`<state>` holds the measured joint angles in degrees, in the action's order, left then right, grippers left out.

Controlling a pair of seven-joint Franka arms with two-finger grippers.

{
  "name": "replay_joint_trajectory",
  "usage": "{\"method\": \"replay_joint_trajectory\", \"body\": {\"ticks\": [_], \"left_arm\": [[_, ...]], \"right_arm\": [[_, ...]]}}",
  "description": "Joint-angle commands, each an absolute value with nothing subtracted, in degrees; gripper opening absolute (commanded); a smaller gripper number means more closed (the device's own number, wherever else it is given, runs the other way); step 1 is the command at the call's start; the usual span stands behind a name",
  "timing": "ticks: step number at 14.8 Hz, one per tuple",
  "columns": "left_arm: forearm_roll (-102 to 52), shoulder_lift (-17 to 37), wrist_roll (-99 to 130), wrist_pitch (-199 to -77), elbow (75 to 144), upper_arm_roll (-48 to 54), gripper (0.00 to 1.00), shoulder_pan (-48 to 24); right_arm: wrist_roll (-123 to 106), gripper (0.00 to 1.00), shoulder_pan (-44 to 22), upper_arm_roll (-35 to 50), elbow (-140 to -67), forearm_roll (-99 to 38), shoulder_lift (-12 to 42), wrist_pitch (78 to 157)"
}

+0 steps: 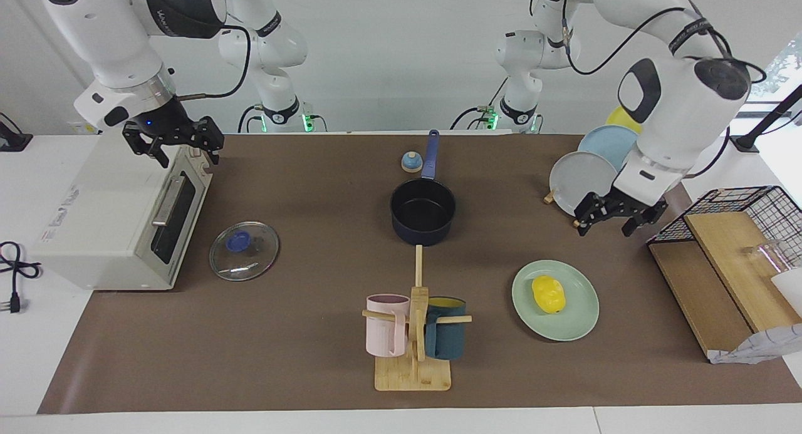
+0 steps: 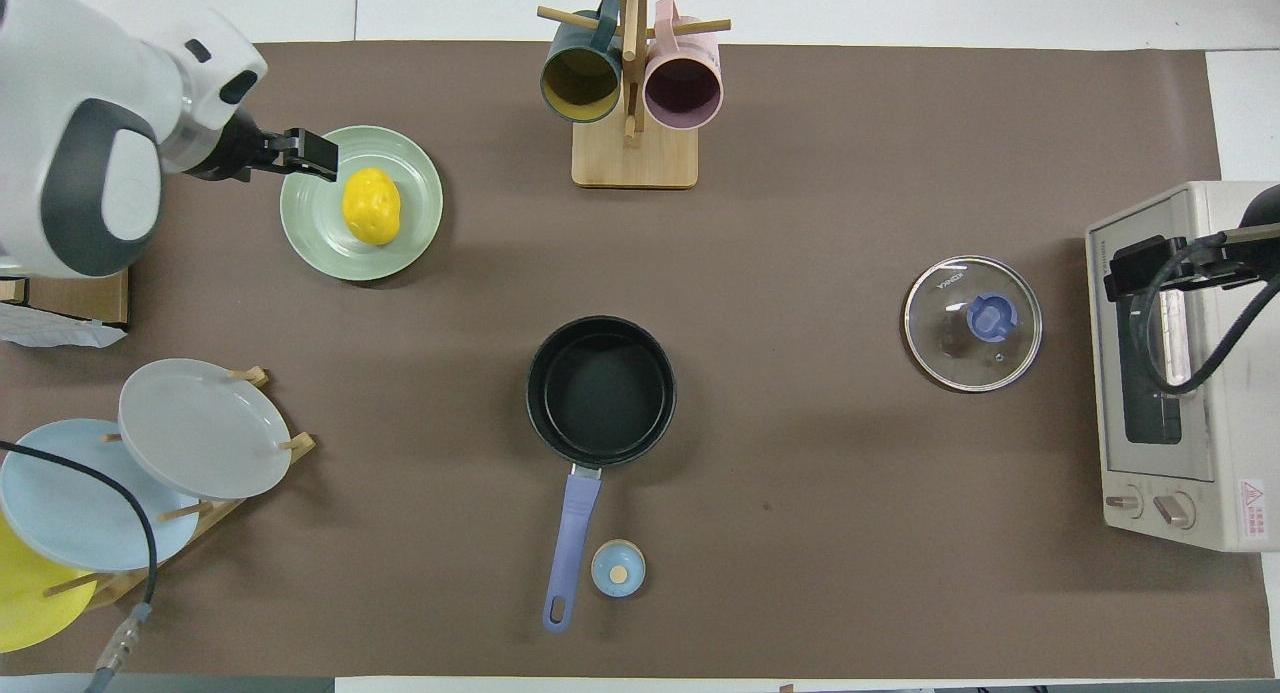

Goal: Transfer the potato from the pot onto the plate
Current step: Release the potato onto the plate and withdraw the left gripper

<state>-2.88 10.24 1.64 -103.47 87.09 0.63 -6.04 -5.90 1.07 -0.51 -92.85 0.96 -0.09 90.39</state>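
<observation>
While the potato (image 1: 548, 294) lies on the mint-green plate (image 1: 579, 321), touching nothing but the plate's flat middle, the transfer looks finished to me. The pot (image 1: 423, 211) stands empty in the middle of the table, nearer to the robots than the plate, its blue handle pointing toward them.

The left gripper (image 1: 612, 216) hangs in the air with its fingers spread and nothing between them, over the rim of the mint-green plate. The right gripper (image 1: 172, 143) waits over the top front edge of the toaster oven (image 1: 113, 215), fingers apart and holding nothing.

Little can go wrong from here, I judge. The potato is rounded and sits loose, so a knock to the plate could set it rolling toward the rim. The left arm is close to the racked plates and the wire basket (image 1: 739, 211), and a careless swing on its way home could clip either.

As for writing, the glass lid (image 2: 973, 323) carries a small word near its rim that seems to read KONKA. A label with a red warning triangle (image 2: 1251, 497) sits on the oven's panel beside the knobs, its text too small to read. Lettering on the right arm's dark band is cut off.
</observation>
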Motion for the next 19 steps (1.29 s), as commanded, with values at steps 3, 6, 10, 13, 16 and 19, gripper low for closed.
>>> {"method": "replay_joint_trajectory", "body": {"ticks": [3,6,10,13,16,19], "left_arm": [[-1.7,-1.7,1.7,-89.0,89.0,0.5,1.00,-5.2],[-1.4,-5.5,1.7,-83.8,91.2,0.6,1.00,-5.4],[-1.5,-9.0,1.9,-86.8,98.8,0.6,1.00,-5.9],[-1.4,-7.0,1.8,-87.5,97.8,0.6,1.00,-6.2],[-1.4,-3.3,1.9,-81.8,89.1,0.6,1.00,-6.2],[-1.4,-3.8,2.0,-83.2,90.4,0.9,1.00,-6.4]], "right_arm": [[-5.0,1.00,1.2,0.3,-92.5,0.0,-0.5,89.5],[-4.9,1.00,1.1,0.3,-92.5,0.0,-0.5,89.6],[-4.9,1.00,1.1,0.3,-92.5,0.0,-0.5,89.7],[-4.9,1.00,1.1,0.3,-92.5,0.0,-0.5,89.8],[-4.9,1.00,1.1,0.3,-92.5,0.0,-0.5,89.8],[-4.9,1.00,1.1,0.3,-92.5,0.0,-0.5,89.9]]}}
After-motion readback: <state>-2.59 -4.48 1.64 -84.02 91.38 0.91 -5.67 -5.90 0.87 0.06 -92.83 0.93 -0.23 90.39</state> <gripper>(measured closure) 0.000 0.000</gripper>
